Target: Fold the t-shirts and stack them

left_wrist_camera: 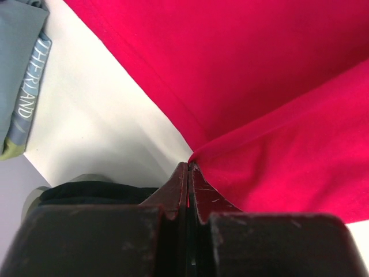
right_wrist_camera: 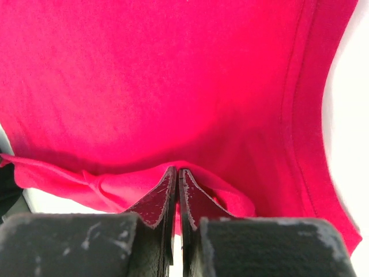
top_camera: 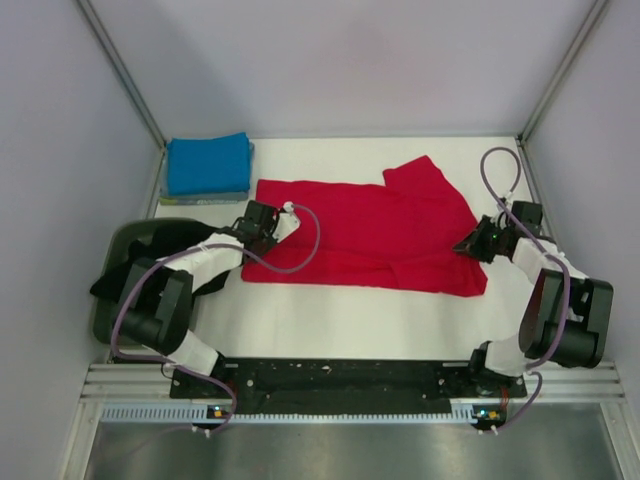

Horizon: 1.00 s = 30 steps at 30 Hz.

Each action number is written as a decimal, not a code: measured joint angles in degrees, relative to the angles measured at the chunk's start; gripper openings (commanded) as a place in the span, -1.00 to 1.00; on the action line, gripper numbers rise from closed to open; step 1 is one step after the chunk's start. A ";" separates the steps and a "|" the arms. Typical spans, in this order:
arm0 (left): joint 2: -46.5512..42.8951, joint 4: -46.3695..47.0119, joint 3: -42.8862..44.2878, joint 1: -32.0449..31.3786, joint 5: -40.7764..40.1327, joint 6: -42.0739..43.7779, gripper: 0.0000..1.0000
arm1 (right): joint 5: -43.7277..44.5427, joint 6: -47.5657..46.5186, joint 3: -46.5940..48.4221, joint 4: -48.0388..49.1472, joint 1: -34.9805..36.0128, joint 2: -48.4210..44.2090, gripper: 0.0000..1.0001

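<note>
Left of the red t-shirt sit a folded blue t-shirt and dark tub.

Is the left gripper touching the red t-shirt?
Touching. The left wrist view shows the shut left gripper pinching the red t-shirt at its edge, with the cloth puckering at the tips.
</note>
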 measured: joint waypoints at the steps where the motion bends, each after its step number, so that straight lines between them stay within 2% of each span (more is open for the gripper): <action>1: 0.37 0.33 0.20 0.00 -0.55 -0.15 -1.00 | -0.02 -0.22 0.28 -0.04 0.00 0.46 -1.00; 13: 3.56 4.02 1.29 0.00 -3.91 -0.57 -1.00 | 1.05 -1.92 4.81 0.48 0.00 8.31 -0.98; 14: 3.93 4.11 1.31 0.00 -3.96 -0.57 -0.82 | 1.05 -2.14 4.98 0.35 0.00 8.72 -0.80; 16: 4.61 4.31 1.38 0.00 -4.22 -0.42 -0.34 | 1.14 -2.32 5.31 0.42 0.00 9.53 -0.34; 17: 4.83 4.35 1.49 0.00 -4.39 -0.11 -0.19 | 1.42 -2.29 5.46 0.33 0.00 9.81 -0.18; 18: 5.20 4.35 1.84 0.00 -4.96 -0.24 -0.10 | 2.10 -2.64 5.81 0.13 0.00 10.05 -0.05; 21: 5.55 3.93 3.67 0.15 -6.12 0.35 0.13 | 6.43 -2.51 8.35 -3.06 0.13 10.16 0.04; 23: 5.31 2.69 6.40 0.26 -5.99 0.63 0.16 | 13.31 -2.58 12.09 -7.32 0.55 9.94 0.09; 25: 3.85 1.84 8.09 0.33 -4.48 0.61 0.04 | 19.58 -2.49 13.81 -9.66 0.81 7.89 0.12; 27: 0.15 0.02 8.31 0.42 -1.40 0.81 -0.06 | 24.55 -2.21 13.22 -12.17 0.87 3.21 0.18; 30: -7.58 -2.64 6.49 0.48 5.95 3.69 -0.10 | 29.81 -1.31 9.75 -13.99 0.90 -5.77 0.19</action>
